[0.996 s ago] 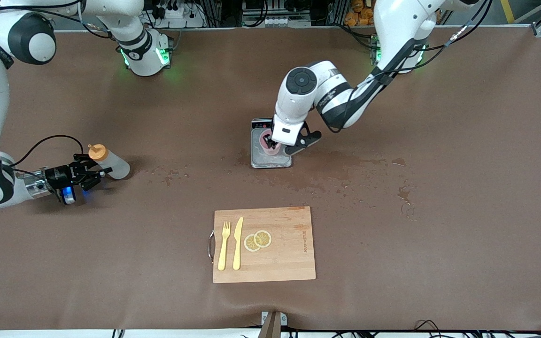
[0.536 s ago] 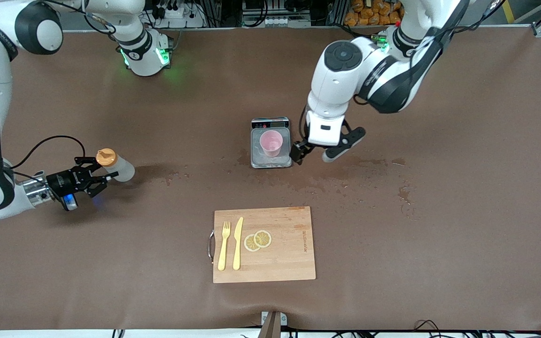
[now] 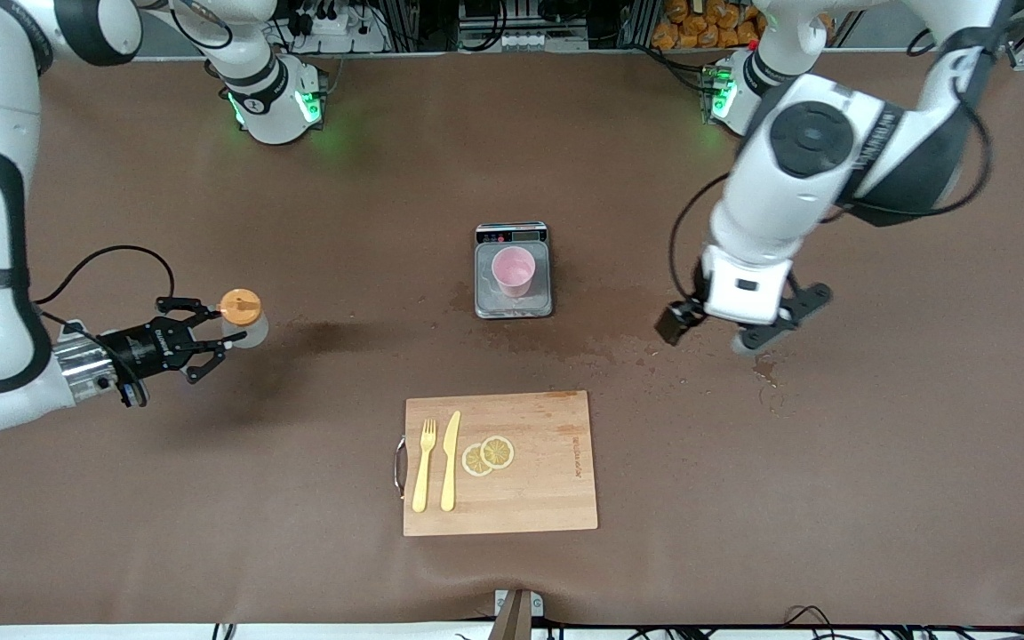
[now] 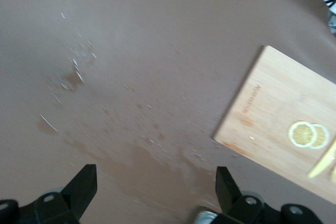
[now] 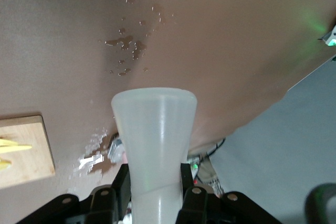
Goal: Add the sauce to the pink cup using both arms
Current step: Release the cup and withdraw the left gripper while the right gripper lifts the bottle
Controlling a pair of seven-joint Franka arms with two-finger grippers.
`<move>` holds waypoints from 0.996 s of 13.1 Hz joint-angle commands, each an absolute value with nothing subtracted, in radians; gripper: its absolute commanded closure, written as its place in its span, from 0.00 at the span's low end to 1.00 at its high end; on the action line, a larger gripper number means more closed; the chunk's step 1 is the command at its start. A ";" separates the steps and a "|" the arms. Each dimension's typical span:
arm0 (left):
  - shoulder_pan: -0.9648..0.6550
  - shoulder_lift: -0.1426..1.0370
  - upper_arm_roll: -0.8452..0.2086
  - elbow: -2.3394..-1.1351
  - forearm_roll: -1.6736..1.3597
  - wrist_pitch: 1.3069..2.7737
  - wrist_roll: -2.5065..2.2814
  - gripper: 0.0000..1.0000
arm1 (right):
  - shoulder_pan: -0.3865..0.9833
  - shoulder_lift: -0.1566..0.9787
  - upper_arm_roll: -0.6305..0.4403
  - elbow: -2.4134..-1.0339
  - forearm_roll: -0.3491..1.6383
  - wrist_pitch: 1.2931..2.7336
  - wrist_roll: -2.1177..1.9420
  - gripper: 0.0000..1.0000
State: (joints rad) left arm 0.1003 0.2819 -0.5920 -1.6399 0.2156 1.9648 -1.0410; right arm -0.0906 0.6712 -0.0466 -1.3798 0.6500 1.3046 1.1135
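Note:
The pink cup (image 3: 513, 271) stands upright on the grey scale (image 3: 540, 307) at mid table. My right gripper (image 3: 214, 336) is shut on the sauce bottle (image 3: 241, 311), whose orange cap faces up. It holds the bottle above the table toward the right arm's end, well apart from the cup. In the right wrist view the whitish bottle (image 5: 155, 129) sits between the fingers of the right gripper (image 5: 155, 187). My left gripper (image 3: 676, 324) is open and empty, up over the wet table between the scale and the left arm's end. Its own view shows the left gripper (image 4: 155, 192) with only table between the fingers.
A wooden cutting board (image 3: 548, 498) lies nearer the front camera than the scale, with a yellow fork (image 3: 423, 467), a yellow knife (image 3: 450, 462) and lemon slices (image 3: 487, 455) on it. The board also shows in the left wrist view (image 4: 273, 108). Wet stains (image 3: 654, 342) spread beside the scale.
My left gripper has drawn away from the cup toward the left arm's end and risen. My right gripper has lifted the bottle off the table and tipped it from upright, slightly nearer the scale.

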 commanded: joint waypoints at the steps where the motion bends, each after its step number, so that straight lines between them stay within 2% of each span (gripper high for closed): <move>1: 0.179 0.288 -0.604 -1.576 0.167 1.881 -0.919 0.00 | 0.024 0.603 -0.054 -1.399 0.589 1.327 1.286 0.59; 8: 0.333 0.267 -0.603 -1.569 0.167 1.833 -0.606 0.00 | 0.213 0.600 -0.054 -1.356 0.519 1.373 1.624 0.59; 13: 0.348 0.256 -0.598 -1.569 0.175 1.812 -0.543 0.00 | 0.348 0.611 -0.054 -1.327 0.419 1.385 1.808 0.60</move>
